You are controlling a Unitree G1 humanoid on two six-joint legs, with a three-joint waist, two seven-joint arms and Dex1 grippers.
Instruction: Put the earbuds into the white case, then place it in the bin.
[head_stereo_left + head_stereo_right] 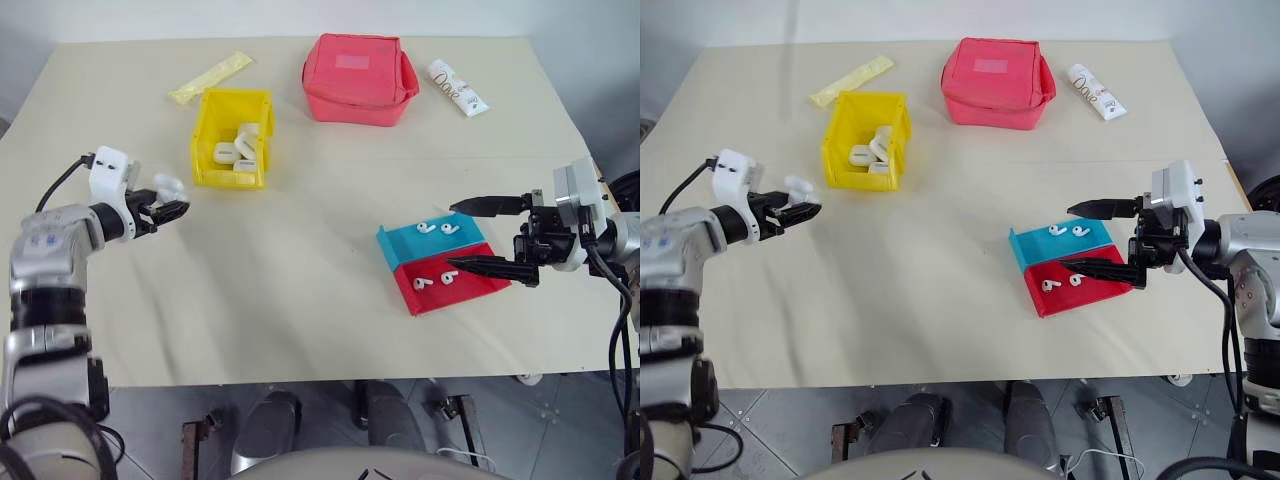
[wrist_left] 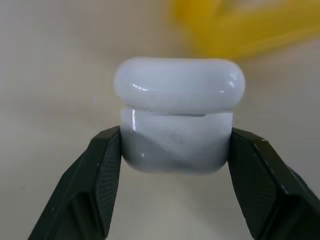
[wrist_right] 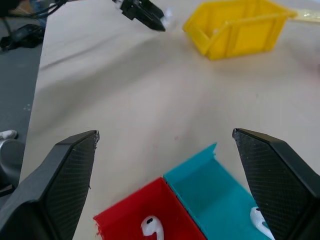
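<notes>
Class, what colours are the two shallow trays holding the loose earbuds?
Teal tray and red tray; left eye view shows it best.

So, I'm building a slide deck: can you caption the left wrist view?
Left gripper shut on the open white case, with the yellow bin beyond.

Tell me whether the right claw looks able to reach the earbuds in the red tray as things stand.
Probably yes. The right claw hangs open right beside the red tray, and its two earbuds lie uncovered with nothing in between.
</notes>
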